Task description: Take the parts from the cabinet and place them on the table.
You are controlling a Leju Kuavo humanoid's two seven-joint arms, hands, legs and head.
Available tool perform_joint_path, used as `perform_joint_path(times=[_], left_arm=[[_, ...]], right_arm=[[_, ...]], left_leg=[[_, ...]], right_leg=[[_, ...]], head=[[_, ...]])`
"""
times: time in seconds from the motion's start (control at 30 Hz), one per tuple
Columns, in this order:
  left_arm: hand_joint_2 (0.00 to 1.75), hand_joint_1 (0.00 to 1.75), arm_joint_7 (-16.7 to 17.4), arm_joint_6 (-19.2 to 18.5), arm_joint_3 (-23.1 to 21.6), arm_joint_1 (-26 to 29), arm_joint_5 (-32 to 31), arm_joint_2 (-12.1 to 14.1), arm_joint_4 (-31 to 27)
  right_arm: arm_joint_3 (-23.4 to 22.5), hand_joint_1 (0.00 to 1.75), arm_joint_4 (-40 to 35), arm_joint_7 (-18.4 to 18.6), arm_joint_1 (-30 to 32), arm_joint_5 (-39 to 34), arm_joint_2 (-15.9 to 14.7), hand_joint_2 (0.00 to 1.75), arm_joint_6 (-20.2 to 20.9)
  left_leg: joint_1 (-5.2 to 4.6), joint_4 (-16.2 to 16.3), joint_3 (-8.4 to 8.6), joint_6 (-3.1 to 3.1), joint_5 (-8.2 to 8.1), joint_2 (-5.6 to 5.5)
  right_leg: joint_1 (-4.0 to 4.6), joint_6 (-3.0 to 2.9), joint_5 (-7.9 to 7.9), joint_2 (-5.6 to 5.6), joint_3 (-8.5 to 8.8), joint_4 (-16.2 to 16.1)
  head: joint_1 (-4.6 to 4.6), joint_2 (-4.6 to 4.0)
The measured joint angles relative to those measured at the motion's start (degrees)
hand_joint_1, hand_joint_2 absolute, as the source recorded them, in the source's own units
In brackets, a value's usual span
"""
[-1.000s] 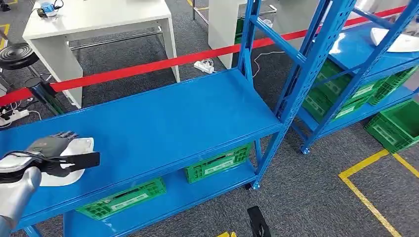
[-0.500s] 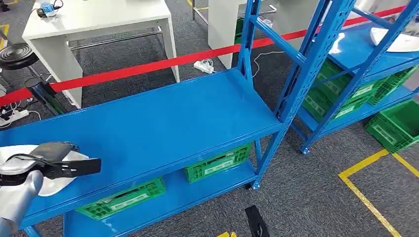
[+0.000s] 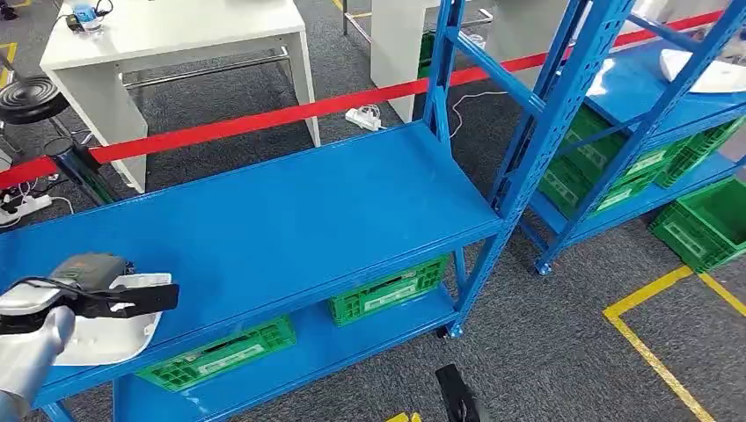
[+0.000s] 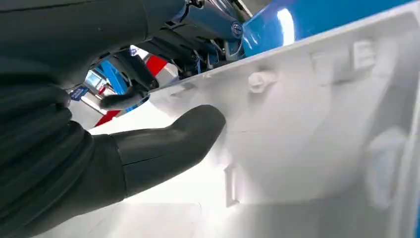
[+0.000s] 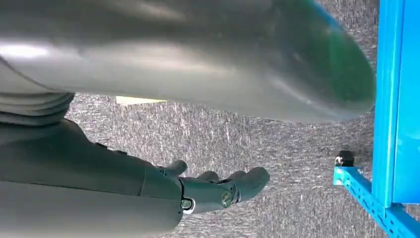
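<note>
Left hand (image 3: pixel 88 274) is gripping a white plastic part (image 3: pixel 114 330) at the near left end of the blue shelf (image 3: pixel 290 220).

The part is lying under the hand, its edge hanging past the shelf's front lip; in the left wrist view the thumb (image 4: pixel 168 144) is pressing on its inner face while the darker fingers are curling over its rim. The part is showing as a smooth, rounded white shell, with small moulded pegs and ribs inside (image 4: pixel 307 124). The right hand (image 5: pixel 218 191) is hanging over grey carpet, fingers loosely extended and holding nothing. Green crates (image 3: pixel 387 290) below are carrying pale labels, too small to read. A white tabletop (image 3: pixel 176 31) is standing beyond the red tape (image 3: pixel 264 119).
</note>
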Motion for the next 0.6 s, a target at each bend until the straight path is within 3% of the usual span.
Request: perform_joint_path(times=[0.1, 0.13, 0.17, 0.2, 0.3, 0.47, 0.53, 0.6], left_arm=[[1.75, 1.75, 0.0, 0.8, 0.0, 0.0, -0.1, 0.1, 0.0], [0.00, 1.75, 0.0, 1.2, 0.0, 0.1, -0.2, 0.2, 0.0], [0.00, 1.75, 0.0, 1.7, -0.2, 0.1, -0.3, 0.2, 0.0], [1.75, 1.75, -0.3, 2.1, -0.4, 0.1, -0.3, 0.2, 0.0], [1.75, 1.75, 0.9, 5.6, -1.4, 0.2, -0.3, 0.4, -0.1], [1.75, 1.75, 6.3, 20.4, -5.9, 0.2, 0.0, 0.5, -0.8], [1.75, 1.75, 6.3, 26.8, -6.6, -0.1, 1.6, 0.5, -1.4], [1.75, 1.75, 5.4, 29.9, -6.6, -1.0, 3.3, 0.2, -1.8]], right_arm=[[0.0, 0.00, 0.0, 0.2, 0.0, -0.2, 0.0, 0.00, -0.3], [0.0, 0.00, 0.0, 0.5, 0.0, -0.2, 0.0, 0.00, -0.3], [0.0, 0.00, 0.0, 0.8, 0.0, -0.2, 0.0, 0.00, -0.3], [0.0, 0.00, 0.0, 1.2, 0.1, -0.2, 0.0, 0.00, -0.3], [0.0, 0.00, 0.0, 1.9, 0.1, -0.3, 0.0, 0.00, -0.3], [0.0, 0.00, 0.0, 3.4, 0.1, -0.7, 0.0, 0.00, -0.5], [0.0, 0.00, 0.0, 4.0, 0.1, -0.9, 0.0, 0.00, -0.5], [-0.1, 0.00, 0.0, 4.5, 0.1, -1.0, 0.0, 0.00, -0.5]], left_leg=[[0.00, 0.0, 0.00, 0.00, 0.00, 0.00], [0.00, 0.0, 0.01, 0.00, 0.00, 0.00], [0.00, 0.0, 0.01, 0.00, 0.00, 0.00], [0.00, 0.0, 0.00, 0.00, 0.00, 0.00], [0.00, 0.0, 0.01, 0.00, 0.00, 0.00], [0.00, 0.0, 0.00, 0.00, 0.00, 0.00], [0.00, 0.0, 0.00, 0.00, 0.00, 0.00], [0.00, 0.0, 0.00, 0.00, 0.00, 0.01]], right_leg=[[0.01, 0.00, -0.01, 0.00, 0.00, 0.0], [0.01, 0.00, -0.01, 0.00, -0.01, 0.0], [0.01, 0.00, -0.01, 0.00, 0.00, 0.0], [0.01, 0.00, -0.01, 0.00, 0.00, 0.0], [0.01, 0.00, 0.00, 0.00, -0.01, 0.0], [0.00, 0.00, 0.00, 0.00, -0.02, 0.0], [0.00, 0.00, 0.00, 0.00, -0.03, 0.0], [-0.02, -0.01, 0.00, 0.01, -0.04, 0.0]], head=[[0.00, 0.00], [-0.02, 0.00], [0.00, 0.00], [0.00, 0.00], [0.00, 0.00], [0.00, 0.00], [0.00, 0.00], [0.00, 0.00]])
